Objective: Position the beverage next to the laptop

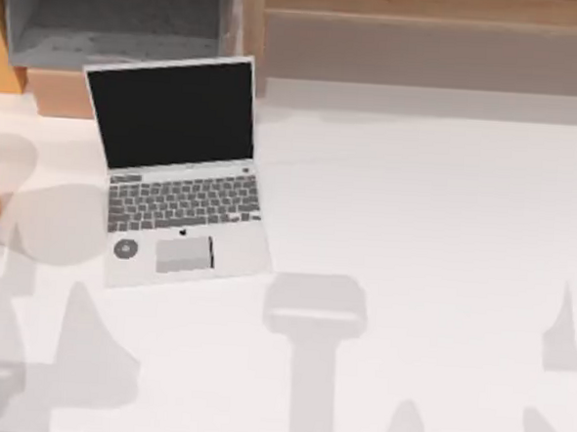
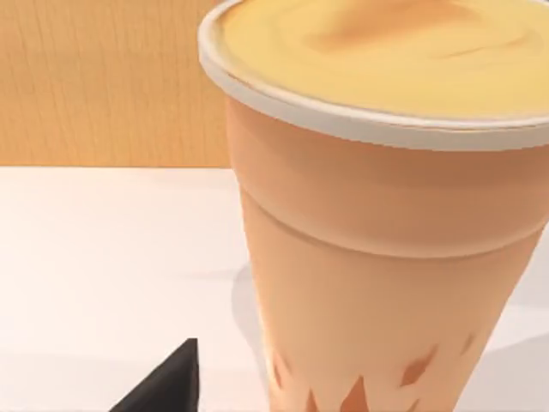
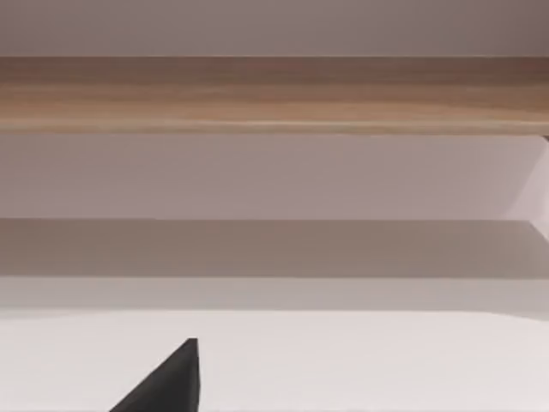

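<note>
The laptop [image 1: 179, 170] sits open toward the table's [image 1: 434, 235] left; the beverage [image 2: 386, 215] stands upright at the far left edge, well apart from it. The left gripper [image 2: 167, 382] is close to the cup, apparently approaching to grasp. Next it must close around the cup, then carry it rightward beside the laptop

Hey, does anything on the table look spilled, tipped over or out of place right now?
Nothing spilled or damaged. The orange-yellow cylindrical beverage cup stands upright, at the table's far left edge, apart from the open silver-white laptop, which sits slightly askew to the table.
</note>
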You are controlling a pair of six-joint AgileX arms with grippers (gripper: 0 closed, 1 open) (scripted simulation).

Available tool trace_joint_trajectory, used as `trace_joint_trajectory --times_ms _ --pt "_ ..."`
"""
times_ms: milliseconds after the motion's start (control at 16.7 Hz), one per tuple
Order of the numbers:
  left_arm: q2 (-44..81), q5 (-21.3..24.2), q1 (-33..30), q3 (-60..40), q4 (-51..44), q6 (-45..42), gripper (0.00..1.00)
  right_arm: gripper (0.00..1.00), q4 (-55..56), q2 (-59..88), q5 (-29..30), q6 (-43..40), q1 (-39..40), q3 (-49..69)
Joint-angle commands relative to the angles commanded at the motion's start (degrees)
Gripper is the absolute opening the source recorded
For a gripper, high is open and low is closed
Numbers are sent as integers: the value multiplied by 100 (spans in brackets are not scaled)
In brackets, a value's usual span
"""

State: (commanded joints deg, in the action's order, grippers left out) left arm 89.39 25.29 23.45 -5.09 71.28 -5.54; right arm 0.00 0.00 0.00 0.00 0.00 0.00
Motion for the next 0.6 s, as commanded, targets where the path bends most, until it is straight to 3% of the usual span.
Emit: trace_joint_trajectory --times_ms 360,600 --pt "30 -12 -18 5 21 0 100 100 0 0 0 0 0 0" --pt "638 -235 -247 -507 161 52 100 100 0 0 0 0 0 0"
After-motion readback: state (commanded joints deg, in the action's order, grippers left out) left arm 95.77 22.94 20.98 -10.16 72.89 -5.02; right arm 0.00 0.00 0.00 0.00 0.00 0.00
